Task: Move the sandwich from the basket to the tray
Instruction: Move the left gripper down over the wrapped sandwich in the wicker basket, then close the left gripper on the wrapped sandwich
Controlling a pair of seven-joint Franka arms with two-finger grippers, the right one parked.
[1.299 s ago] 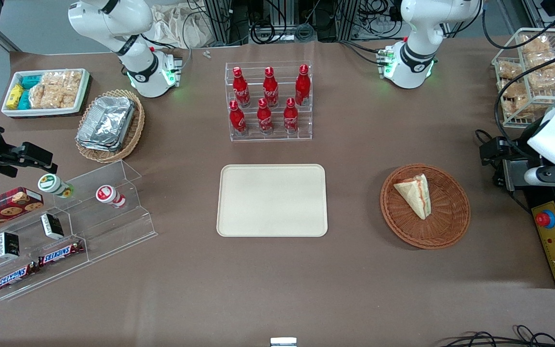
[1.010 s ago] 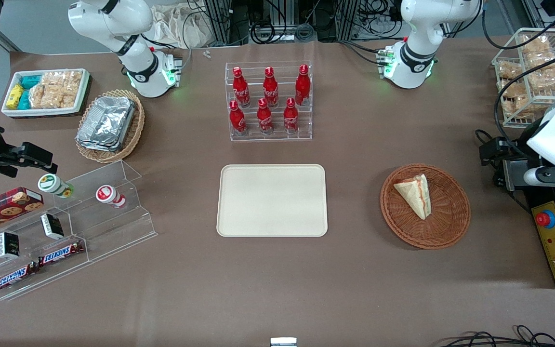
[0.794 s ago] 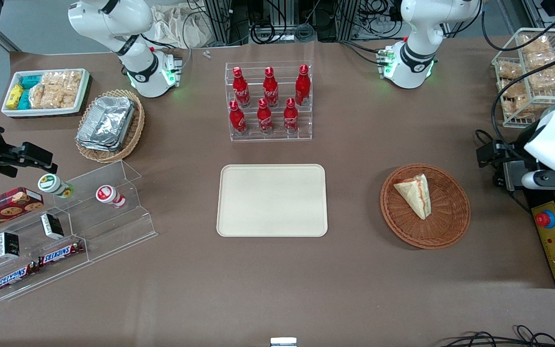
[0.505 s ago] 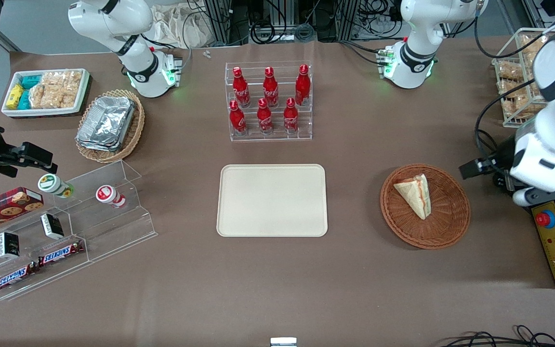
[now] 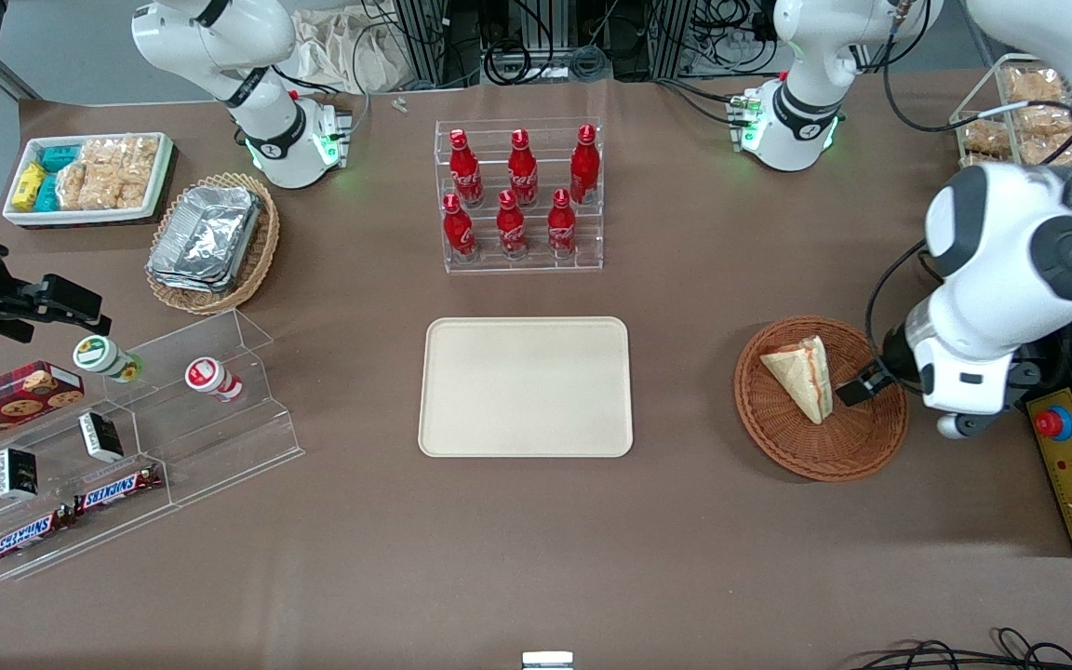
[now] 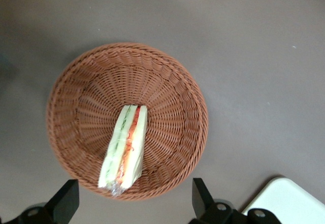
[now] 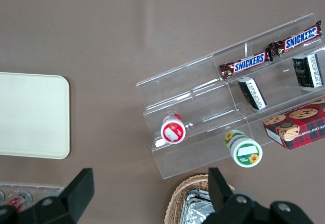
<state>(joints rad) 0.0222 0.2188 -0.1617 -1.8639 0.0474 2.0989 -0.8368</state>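
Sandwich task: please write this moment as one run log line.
phase: approach | gripper: above basket, jaws open | sandwich: in basket | tray: bare

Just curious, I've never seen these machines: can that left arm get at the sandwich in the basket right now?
Probably yes. The gripper hovers open above the basket, and nothing covers the sandwich lying inside.

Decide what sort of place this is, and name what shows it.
Probably a robotics lab staged as a snack counter: cola bottles on a clear rack, Snickers bars on display steps, a sandwich in a basket under the open gripper, beside a tray.
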